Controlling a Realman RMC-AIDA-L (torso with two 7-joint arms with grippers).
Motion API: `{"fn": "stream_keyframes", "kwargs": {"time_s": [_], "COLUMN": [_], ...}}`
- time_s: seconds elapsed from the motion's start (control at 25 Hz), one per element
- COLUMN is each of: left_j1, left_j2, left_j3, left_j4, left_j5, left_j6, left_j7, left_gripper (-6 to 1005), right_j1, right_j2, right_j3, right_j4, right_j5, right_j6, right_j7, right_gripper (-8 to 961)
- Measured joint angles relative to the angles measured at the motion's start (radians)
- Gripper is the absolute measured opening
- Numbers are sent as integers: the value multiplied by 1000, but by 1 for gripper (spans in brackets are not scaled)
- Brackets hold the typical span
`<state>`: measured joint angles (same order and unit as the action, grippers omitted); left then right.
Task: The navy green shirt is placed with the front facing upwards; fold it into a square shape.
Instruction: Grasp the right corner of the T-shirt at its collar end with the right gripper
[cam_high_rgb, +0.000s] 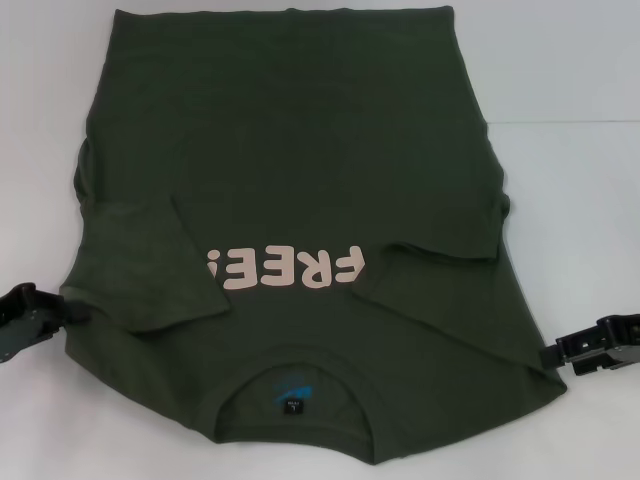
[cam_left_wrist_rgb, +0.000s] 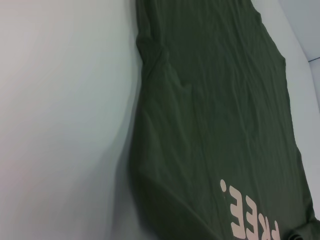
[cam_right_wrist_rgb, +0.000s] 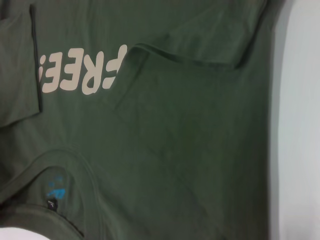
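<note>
The navy green shirt (cam_high_rgb: 300, 150) lies flat on the white table, front up, with its collar and blue label (cam_high_rgb: 293, 395) nearest me. The pink "FREE!" print (cam_high_rgb: 285, 268) reads upside down. Both sleeves are folded in over the chest: one (cam_high_rgb: 150, 260) covers the print's left end, the other (cam_high_rgb: 440, 215) lies right of it. My left gripper (cam_high_rgb: 40, 312) is at the shirt's left shoulder edge. My right gripper (cam_high_rgb: 570, 352) is at its right shoulder edge. The shirt partly fills the left wrist view (cam_left_wrist_rgb: 215, 100) and the right wrist view (cam_right_wrist_rgb: 200, 125), where no fingers show.
The white table (cam_high_rgb: 560, 60) shows bare on both sides of the shirt and at the front corners. The shirt's hem reaches the far edge of the head view.
</note>
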<state>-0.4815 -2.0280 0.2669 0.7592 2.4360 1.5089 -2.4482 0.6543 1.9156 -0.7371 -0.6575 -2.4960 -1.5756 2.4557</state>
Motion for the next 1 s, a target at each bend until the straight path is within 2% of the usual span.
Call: {"fn": "stream_keyframes", "kwargs": {"time_s": [0.24, 0.44, 0.6, 1.0], "left_j1": [0, 0, 0, -2], "left_j2": [1, 1, 1, 1], "left_j3": [0, 0, 0, 0], "left_j4": [0, 0, 0, 0], "left_j5": [0, -1, -2, -11], "left_j6": [-2, -10, -12, -15], "left_j7": [0, 0, 0, 0], "left_gripper": [33, 33, 32, 33], "right_j1": [13, 18, 22, 33], "right_j2": [2, 14, 21, 22], "right_j3": [-27, -86, -87, -88], "right_j4": [23, 10, 10, 12], "right_j5": [0, 0, 0, -25], "right_j6": [4, 19, 39, 58], "right_j7": [12, -49, -48, -19], "right_gripper": [686, 686, 687, 666]}}
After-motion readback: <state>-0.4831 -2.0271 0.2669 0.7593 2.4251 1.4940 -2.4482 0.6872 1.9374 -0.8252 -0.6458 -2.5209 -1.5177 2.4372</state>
